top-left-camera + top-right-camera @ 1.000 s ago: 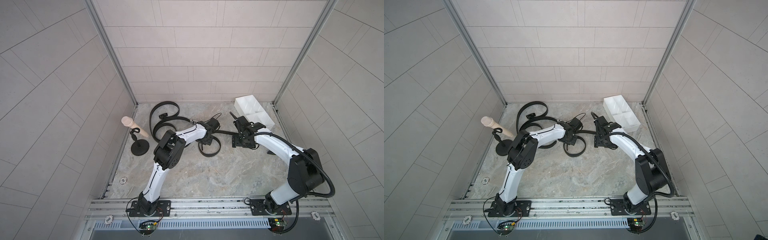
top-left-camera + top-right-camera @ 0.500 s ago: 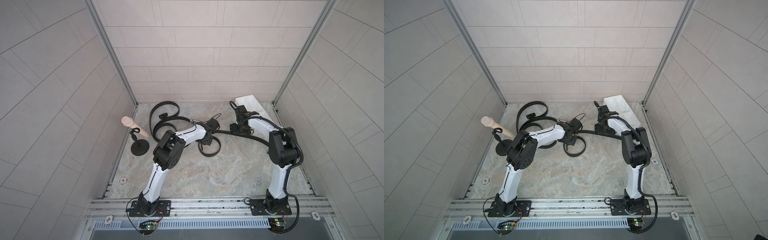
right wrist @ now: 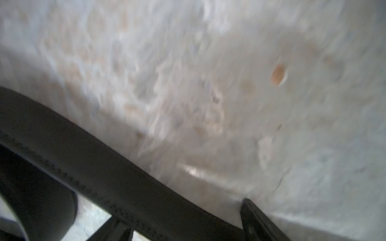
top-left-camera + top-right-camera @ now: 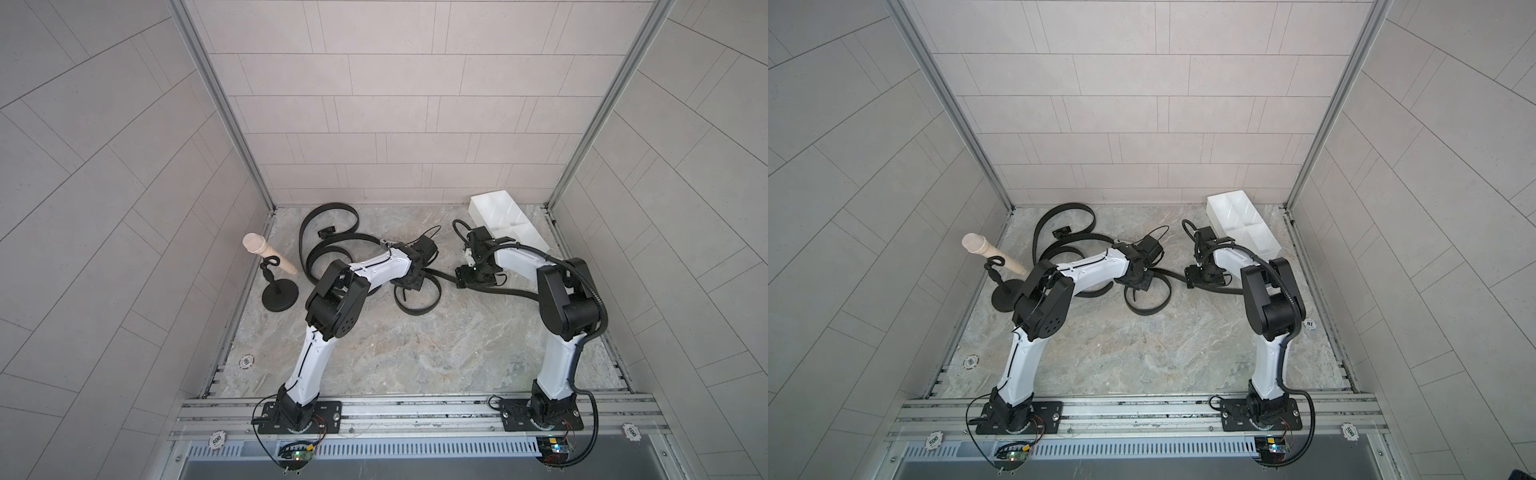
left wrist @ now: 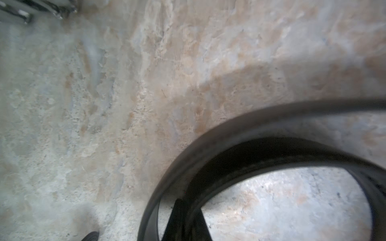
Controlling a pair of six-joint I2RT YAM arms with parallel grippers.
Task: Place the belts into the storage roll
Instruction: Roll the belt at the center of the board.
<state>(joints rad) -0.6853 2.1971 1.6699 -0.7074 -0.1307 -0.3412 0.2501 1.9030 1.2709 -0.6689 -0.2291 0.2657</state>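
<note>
A black belt lies looped mid-floor in both top views, and its strap runs right toward the right arm. My left gripper is shut on this belt; in the left wrist view its dark fingers pinch the curved loop. My right gripper hangs low over the same strap. In the right wrist view the stitched strap passes between its spread fingers, so it is open. More belts curl at the back left. The white storage roll sits at the back right, with nothing seen in it.
A black round-based stand with a beige peg stands by the left wall. Tiled walls close in three sides. The arms' base rail runs along the front edge. Bare marbled floor stretches between the arms.
The right arm's elbow has swung in from the right wall. Its gripper went back toward the storage roll, then came down over the strap. The left arm has held still.
</note>
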